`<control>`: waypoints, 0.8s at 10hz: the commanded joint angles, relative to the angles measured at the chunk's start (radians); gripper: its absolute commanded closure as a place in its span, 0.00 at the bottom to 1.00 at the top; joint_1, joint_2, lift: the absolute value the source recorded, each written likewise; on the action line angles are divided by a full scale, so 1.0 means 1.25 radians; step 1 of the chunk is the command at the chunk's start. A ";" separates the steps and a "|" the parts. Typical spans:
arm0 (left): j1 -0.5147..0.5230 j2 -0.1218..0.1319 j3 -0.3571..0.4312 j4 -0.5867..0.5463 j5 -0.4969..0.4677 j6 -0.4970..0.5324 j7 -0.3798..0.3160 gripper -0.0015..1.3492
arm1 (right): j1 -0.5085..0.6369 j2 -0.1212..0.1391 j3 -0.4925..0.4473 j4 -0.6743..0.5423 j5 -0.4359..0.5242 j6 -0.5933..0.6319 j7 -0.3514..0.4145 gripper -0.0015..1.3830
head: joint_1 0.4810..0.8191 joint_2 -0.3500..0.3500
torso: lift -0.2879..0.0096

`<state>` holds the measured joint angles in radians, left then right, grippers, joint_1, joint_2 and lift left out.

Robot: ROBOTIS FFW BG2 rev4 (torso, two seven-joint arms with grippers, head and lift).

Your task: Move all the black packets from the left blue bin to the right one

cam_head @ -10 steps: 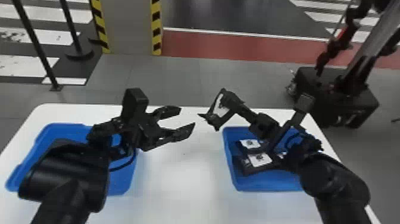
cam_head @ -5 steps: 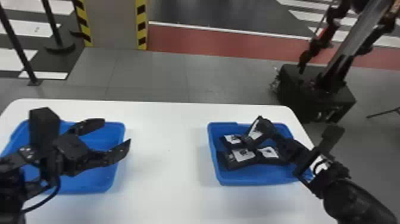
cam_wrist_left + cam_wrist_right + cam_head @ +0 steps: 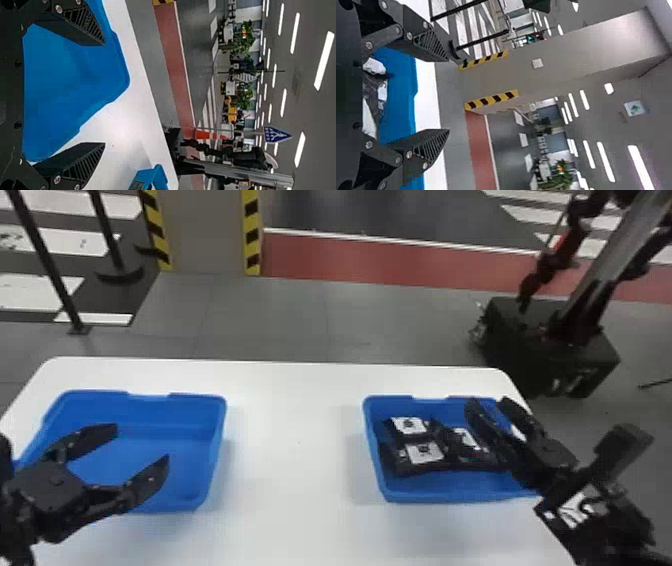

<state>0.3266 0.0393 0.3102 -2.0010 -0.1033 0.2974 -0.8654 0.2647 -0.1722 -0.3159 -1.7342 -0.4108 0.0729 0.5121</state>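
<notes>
Your transfer looks done — packets (image 3: 424,452) lie in the right bin (image 3: 420,494), near the table's (image 3: 300,490) right edge — so withdraw left gripper (image 3: 143,444) and right gripper (image 3: 448,95), jaws apart.

Bright light from ceiling strips (image 3: 324,61), pale sheen on the tabletop (image 3: 295,490), soft shadow beside the right bin (image 3: 450,494)

Right blue bin (image 3: 425,496) partly hidden behind right hand (image 3: 489,402); black packets (image 3: 424,452) probably overlap, exact count unclear
</notes>
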 commanded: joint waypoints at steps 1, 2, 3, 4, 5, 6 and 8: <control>0.047 -0.025 0.056 0.000 0.010 -0.085 0.010 0.10 | 0.134 0.056 0.001 -0.143 0.084 -0.094 -0.049 0.20 | 0.63 0.32 | 0.60; 0.078 -0.034 0.070 -0.002 0.024 -0.150 0.043 0.10 | 0.189 0.080 0.001 -0.186 0.132 -0.121 -0.069 0.20 | 0.63 0.36 | 0.60; 0.127 -0.034 0.070 -0.002 0.058 -0.248 0.096 0.10 | 0.226 0.099 0.008 -0.198 0.176 -0.155 -0.067 0.20 | 0.63 0.40 | 0.60; 0.165 -0.034 0.062 -0.002 0.095 -0.307 0.139 0.10 | 0.259 0.110 0.027 -0.214 0.194 -0.157 -0.067 0.20 | 0.63 0.44 | 0.60; 0.208 -0.034 0.043 -0.008 0.133 -0.354 0.188 0.10 | 0.291 0.126 0.038 -0.224 0.202 -0.172 -0.072 0.20 | 0.63 0.46 | 0.60; 0.241 -0.034 0.006 -0.012 0.156 -0.383 0.238 0.10 | 0.332 0.139 0.039 -0.235 0.207 -0.182 -0.087 0.20 | 0.63 0.50 | 0.60; 0.267 -0.034 -0.033 -0.014 0.169 -0.407 0.274 0.10 | 0.362 0.139 0.043 -0.233 0.230 -0.182 -0.091 0.20 | 0.63 0.48 | 0.60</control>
<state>0.6525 0.0015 0.2778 -2.0182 0.1045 -0.2041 -0.5225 0.7079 -0.0020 -0.2648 -2.0260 -0.1307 -0.1551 0.3983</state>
